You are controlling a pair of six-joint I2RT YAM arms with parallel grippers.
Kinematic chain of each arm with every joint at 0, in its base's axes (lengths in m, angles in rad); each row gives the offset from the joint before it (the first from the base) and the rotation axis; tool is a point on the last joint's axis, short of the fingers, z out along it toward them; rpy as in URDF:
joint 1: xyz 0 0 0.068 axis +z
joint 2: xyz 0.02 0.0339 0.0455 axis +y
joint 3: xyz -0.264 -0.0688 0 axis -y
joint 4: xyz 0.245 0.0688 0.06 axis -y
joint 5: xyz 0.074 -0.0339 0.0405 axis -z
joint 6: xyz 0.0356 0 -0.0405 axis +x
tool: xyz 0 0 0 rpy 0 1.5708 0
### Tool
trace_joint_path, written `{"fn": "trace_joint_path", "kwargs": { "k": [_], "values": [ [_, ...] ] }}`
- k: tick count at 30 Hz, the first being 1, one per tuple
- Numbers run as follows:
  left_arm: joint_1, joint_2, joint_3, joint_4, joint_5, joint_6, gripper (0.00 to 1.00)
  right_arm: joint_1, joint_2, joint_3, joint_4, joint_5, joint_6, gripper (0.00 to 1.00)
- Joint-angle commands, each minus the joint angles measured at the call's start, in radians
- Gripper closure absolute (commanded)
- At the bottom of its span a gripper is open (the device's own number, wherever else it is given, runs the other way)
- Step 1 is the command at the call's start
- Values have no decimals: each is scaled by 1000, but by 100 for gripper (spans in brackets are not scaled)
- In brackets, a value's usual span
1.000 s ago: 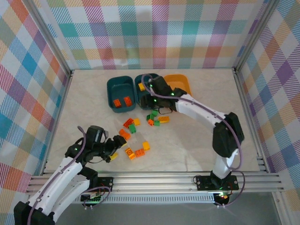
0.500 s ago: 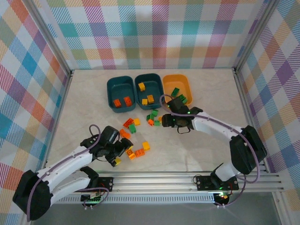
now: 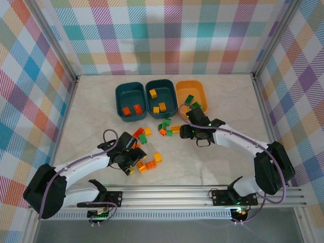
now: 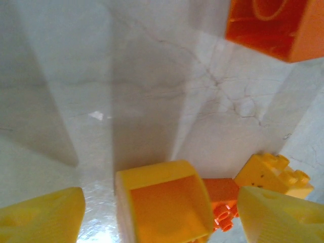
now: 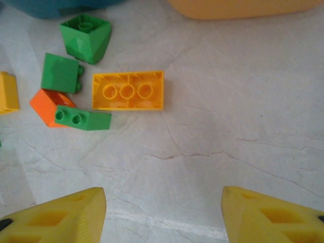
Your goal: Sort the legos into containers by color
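The left hand (image 4: 162, 196) hangs low over the table (image 3: 223, 101) at the 7 o'clock edge of the loose legos (image 3: 147, 131). Its fingers (image 4: 43, 217) are spread wide, and an upturned yellow brick (image 4: 162, 207) lies between them, touching neither. An orange brick (image 4: 268, 25) lies at its 1 o'clock.

At the table's 12 o'clock the containers stand in a row. The left teal tub (image 3: 126, 93) holds two orange bricks (image 3: 132, 110), the middle teal tub (image 3: 166, 91) holds yellow bricks (image 3: 162, 106), and the orange-yellow tub (image 3: 190, 87) holds green bricks (image 3: 196, 106).

The right hand (image 5: 163, 195) hovers at the 3 o'clock side of the loose legos, fingers spread, with bare table between them. At its 11 o'clock lies a long yellow brick (image 5: 128, 91), hollow side up.
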Motion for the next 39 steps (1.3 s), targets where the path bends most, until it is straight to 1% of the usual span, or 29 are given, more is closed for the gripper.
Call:
{"fn": "trace_joint_path", "kwargs": {
  "k": [1,7,9,11,13,18,22,26,34,39],
  "values": [
    [-21,47,46,13,-12,13,25,-6,-39,-21,5,2,3,38],
    [-44,159,116,-4,6,64,37,-12,-84,-56,-13,13,-3,38],
    [-48,189,133,-14,15,89,44,-15,-109,-76,-15,16,-3,38],
    [-48,213,153,-35,13,127,55,-18,-136,-98,-16,22,-1,39],
    [-48,230,166,-50,13,153,63,-21,-158,-118,-18,31,-1,38],
    [-48,261,195,-91,9,192,73,-33,-210,-162,-22,41,0,38],
    [-48,263,232,-137,-13,217,73,-43,-243,-179,-27,46,-6,38],
    [-48,250,280,-187,-32,242,77,-52,-261,-184,-30,44,-11,38],
    [-48,200,434,-298,-123,288,76,-58,-266,-207,-4,21,-6,39],
    [-38,256,567,-337,-147,348,76,-63,-286,-245,12,18,2,39]
  ]
}}
